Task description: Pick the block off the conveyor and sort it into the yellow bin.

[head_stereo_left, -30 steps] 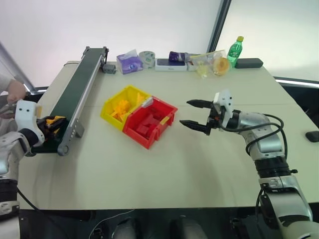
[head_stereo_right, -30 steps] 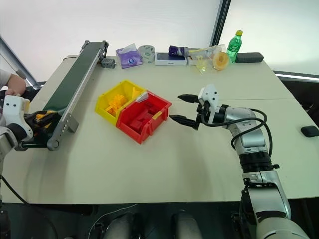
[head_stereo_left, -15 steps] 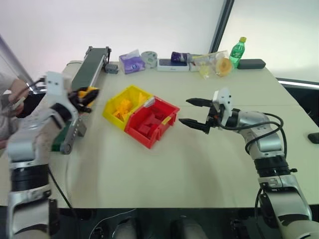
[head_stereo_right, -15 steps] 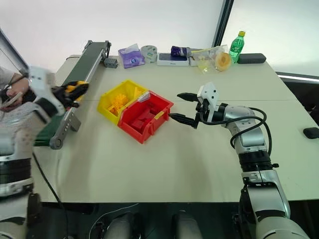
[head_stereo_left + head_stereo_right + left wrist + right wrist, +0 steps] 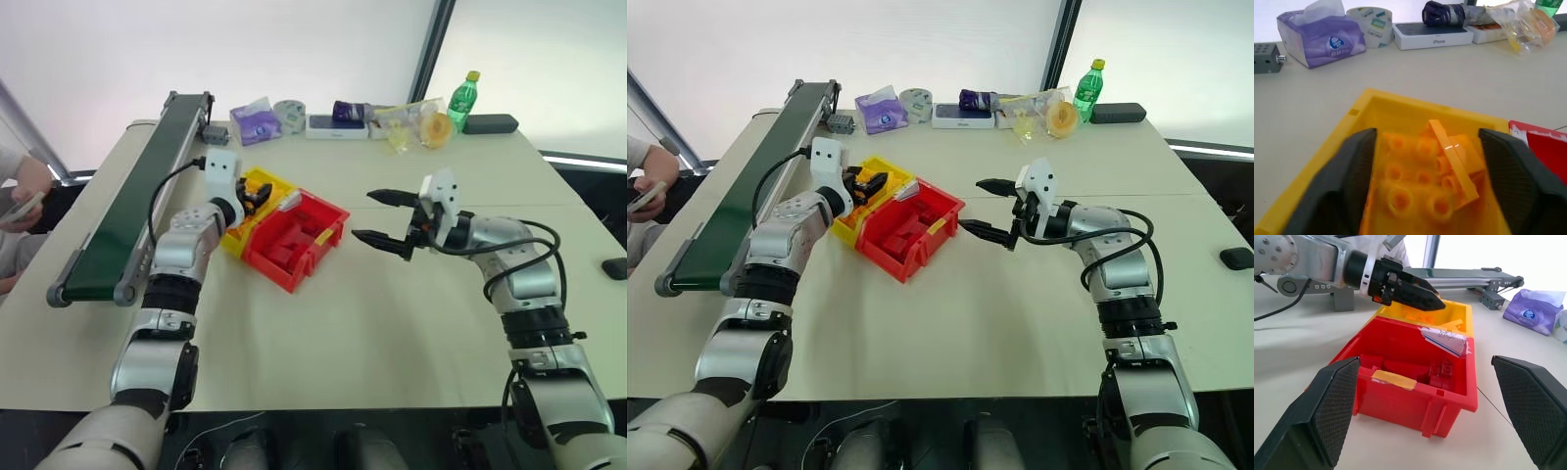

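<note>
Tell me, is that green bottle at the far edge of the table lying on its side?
No, the green bottle stands upright with its yellow cap on top, next to a dark case.

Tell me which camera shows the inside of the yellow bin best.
The left wrist view: it looks straight into the yellow bin at its orange bricks. In both eye views the left claw covers it; the right wrist view catches its far rim.

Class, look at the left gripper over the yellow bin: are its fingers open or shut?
Open. The left gripper has its two black fingers spread wide apart over the yellow bin, with orange bricks visible between them.
</note>
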